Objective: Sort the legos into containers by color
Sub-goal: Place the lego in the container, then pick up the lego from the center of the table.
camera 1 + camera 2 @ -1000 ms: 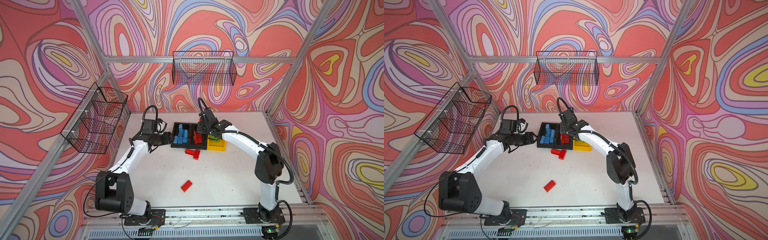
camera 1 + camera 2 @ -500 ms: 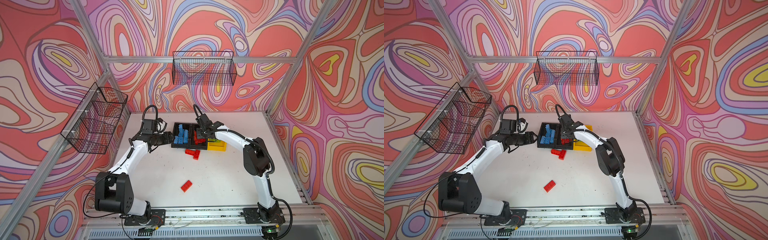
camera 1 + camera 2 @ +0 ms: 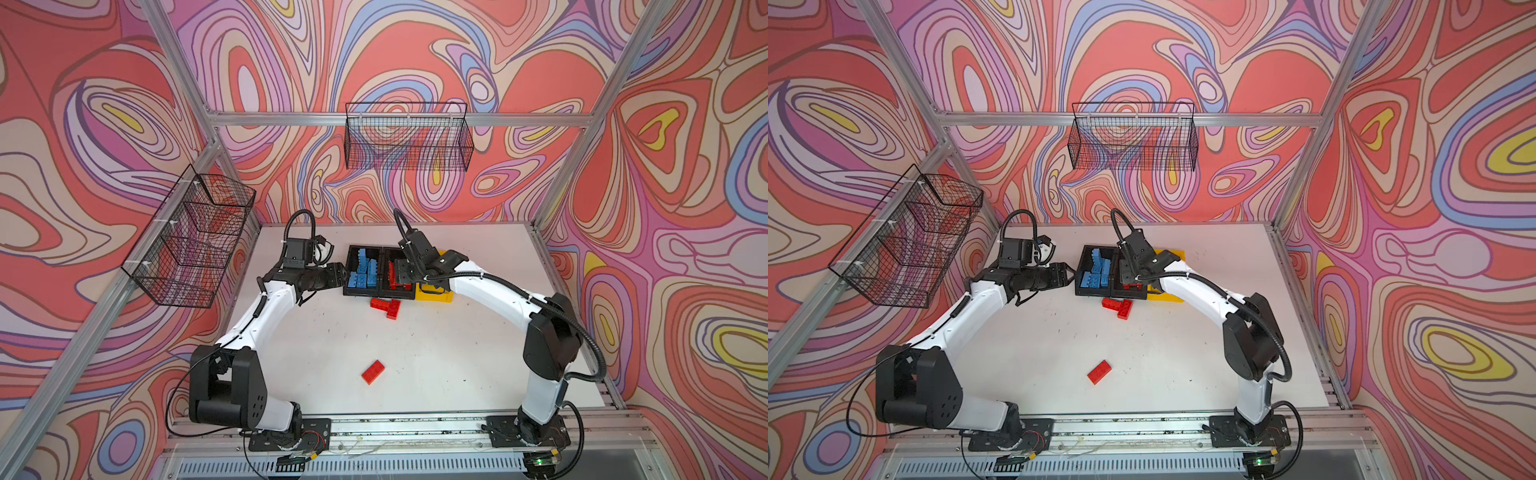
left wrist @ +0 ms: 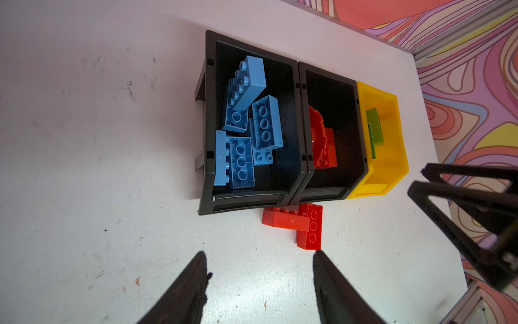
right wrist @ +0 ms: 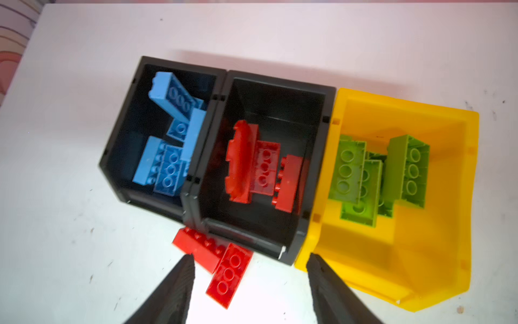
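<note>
Three joined containers stand in a row. The left black bin (image 5: 179,63) holds blue legos (image 5: 168,168), the middle black bin (image 5: 280,82) holds a red arch (image 5: 238,165) and red bricks, and the yellow bin (image 5: 420,252) holds lime green bricks (image 5: 403,171). My right gripper (image 3: 403,276) (image 5: 249,259) hangs open and empty over the middle bin. To the left of the blue bin, my left gripper (image 3: 341,276) (image 4: 259,254) is open and empty. Two red bricks (image 3: 386,305) (image 4: 294,224) lie against the bins' front. Another red brick (image 3: 372,371) lies nearer the front edge.
Two black wire baskets hang on the walls, one at the back (image 3: 409,141) and one on the left (image 3: 189,241). The white table (image 3: 478,365) ends at an aluminium rail (image 3: 395,428) where both arm bases are mounted.
My right gripper moved toward the front, staying over the middle bin, and its jaws opened. The left arm has stayed still.
</note>
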Motion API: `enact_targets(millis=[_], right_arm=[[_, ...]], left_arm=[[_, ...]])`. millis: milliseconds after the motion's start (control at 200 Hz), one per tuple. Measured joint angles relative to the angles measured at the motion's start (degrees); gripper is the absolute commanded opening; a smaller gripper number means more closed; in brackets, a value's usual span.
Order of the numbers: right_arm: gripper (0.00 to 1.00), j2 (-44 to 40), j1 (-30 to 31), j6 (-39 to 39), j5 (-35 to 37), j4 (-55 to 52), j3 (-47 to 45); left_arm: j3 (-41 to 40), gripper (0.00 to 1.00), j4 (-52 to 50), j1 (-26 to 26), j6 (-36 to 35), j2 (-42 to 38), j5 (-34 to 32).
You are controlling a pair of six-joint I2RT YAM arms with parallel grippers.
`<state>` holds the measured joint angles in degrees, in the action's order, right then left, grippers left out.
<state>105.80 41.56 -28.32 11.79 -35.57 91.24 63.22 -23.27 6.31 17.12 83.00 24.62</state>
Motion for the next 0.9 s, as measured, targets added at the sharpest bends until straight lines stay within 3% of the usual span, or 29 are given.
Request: enact_targets(millis=[260,426,711,901], right_arm=[[0.72,1.36,8.09,-14.05,2.8,-1.77,-6.05],[0.72,5.53,9.09,-21.31,2.29,-2.05,-7.21],[0.7,10.19,8.76,-22.82,0.7,-0.87,-5.86],[0.55,11.69,8.72,-22.73,-0.04,0.0,-5.7]], left_arm=[[0.0,0.62,0.42,0.0,0.02,-0.02,0.07],[-0.02,0.62,0.42,0.0,0.02,-0.11,0.28],[-0.24,0.62,0.44,0.0,0.0,-0.52,0.26],[-0.26,0.62,0.42,0.0,0.0,-0.52,0.24]])
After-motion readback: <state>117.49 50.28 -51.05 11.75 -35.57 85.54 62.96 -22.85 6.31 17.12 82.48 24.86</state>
